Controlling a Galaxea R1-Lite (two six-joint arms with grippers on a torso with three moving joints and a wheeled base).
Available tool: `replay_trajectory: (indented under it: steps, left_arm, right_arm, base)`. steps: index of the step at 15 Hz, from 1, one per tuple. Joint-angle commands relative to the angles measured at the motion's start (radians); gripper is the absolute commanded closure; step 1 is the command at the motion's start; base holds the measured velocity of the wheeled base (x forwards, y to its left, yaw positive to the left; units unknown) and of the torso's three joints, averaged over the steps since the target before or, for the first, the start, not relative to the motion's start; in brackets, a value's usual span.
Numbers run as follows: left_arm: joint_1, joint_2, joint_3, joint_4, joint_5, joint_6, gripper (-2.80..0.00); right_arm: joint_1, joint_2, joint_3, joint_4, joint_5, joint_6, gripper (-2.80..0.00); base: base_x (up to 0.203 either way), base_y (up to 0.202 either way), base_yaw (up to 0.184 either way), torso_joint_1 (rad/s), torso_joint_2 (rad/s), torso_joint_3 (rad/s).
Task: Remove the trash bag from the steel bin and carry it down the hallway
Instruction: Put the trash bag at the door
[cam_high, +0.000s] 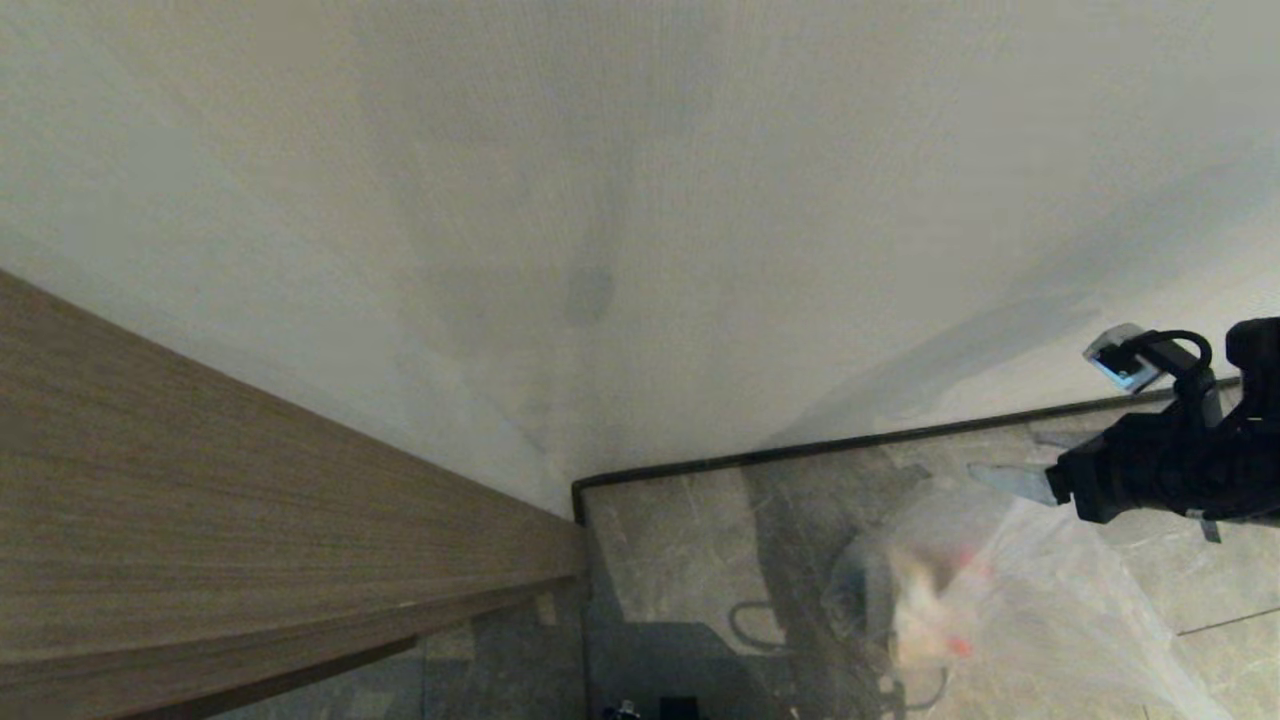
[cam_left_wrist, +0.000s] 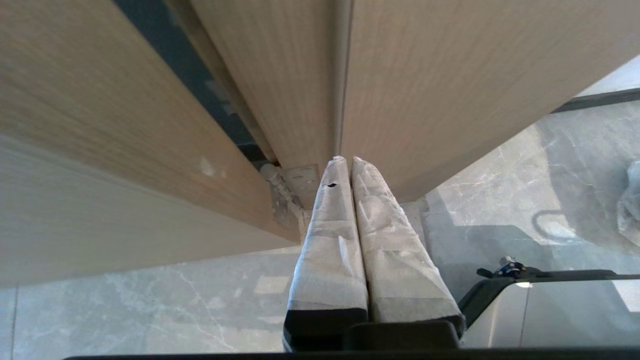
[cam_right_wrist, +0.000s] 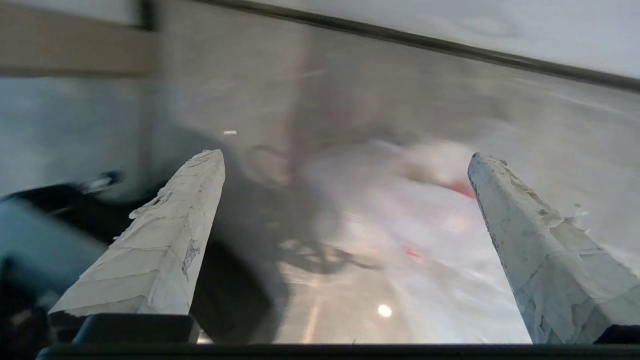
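The trash bag (cam_high: 1000, 600) is a clear crinkly sack with pale litter and red bits inside. It lies slumped on the grey marbled tiles of the hallway (cam_high: 680, 540), close to the wall. My right gripper (cam_right_wrist: 345, 157) hangs above and beside it, open wide with nothing between its taped fingers (cam_high: 1005, 481). In the right wrist view the bag (cam_right_wrist: 400, 225) shows blurred beyond the gap between the fingers. The left gripper (cam_left_wrist: 345, 160) is parked low next to a wood panel, shut and empty. The steel bin is out of view.
A brown wood panel (cam_high: 200, 500) fills the left and meets the white wall (cam_high: 640, 200) at a corner. Black skirting (cam_high: 850, 440) runs along the wall's foot behind the bag. A metal hinge (cam_left_wrist: 285, 195) sits by the left fingertips, and my own base (cam_left_wrist: 550, 310) is below.
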Motion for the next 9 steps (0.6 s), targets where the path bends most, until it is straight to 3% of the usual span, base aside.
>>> replay_trajectory:
  steps: [1, 4, 9]
  left_arm:
    - [0.0, 0.0, 0.0, 0.0, 0.0, 0.0, 0.0]
    - [0.0, 0.0, 0.0, 0.0, 0.0, 0.0, 0.0]
    - [0.0, 0.0, 0.0, 0.0, 0.0, 0.0, 0.0]
  right_arm:
    - [-0.01, -0.011, -0.004, -0.003, -0.042, -0.003, -2.8]
    - [-0.018, -0.021, -0.041, 0.0, -0.13, -0.001, -2.8]
    - [-0.056, -0.071, -0.045, 0.007, -0.173, -0.003, -2.8]
  base:
    - [0.0, 0.0, 0.0, 0.0, 0.0, 0.0]
    - [0.0, 0.0, 0.0, 0.0, 0.0, 0.0]
    - [0.0, 0.0, 0.0, 0.0, 0.0, 0.0]
